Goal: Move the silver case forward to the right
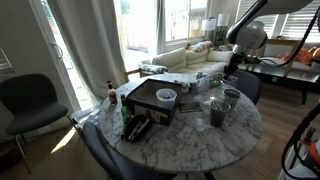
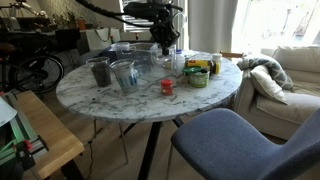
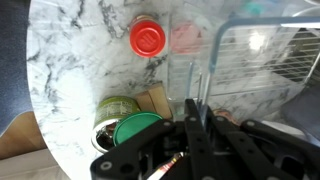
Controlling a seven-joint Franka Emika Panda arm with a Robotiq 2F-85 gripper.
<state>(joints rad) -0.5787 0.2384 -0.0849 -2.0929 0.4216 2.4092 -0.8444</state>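
Note:
The silver case (image 3: pixel 262 52) is a clear, silvery box with a wire grid seen through it, at the right of the wrist view. In an exterior view it stands at the back of the round marble table (image 2: pixel 140 58). My gripper (image 3: pixel 197 108) points down at the case's near wall. Its two fingers are pressed together on that thin wall. In both exterior views the gripper (image 2: pixel 165 42) (image 1: pixel 228 70) hangs low over the far part of the table, at the case.
A red-capped jar (image 3: pixel 147 38) (image 2: pixel 167 87) and a green-lidded can (image 3: pixel 135 128) (image 2: pixel 197 75) stand close beside the case. Two glass tumblers (image 2: pixel 124 76) stand nearby. A dark tray (image 1: pixel 150 98) with a bowl (image 1: pixel 166 96) fills the other side. Chairs (image 2: pixel 235 140) ring the table.

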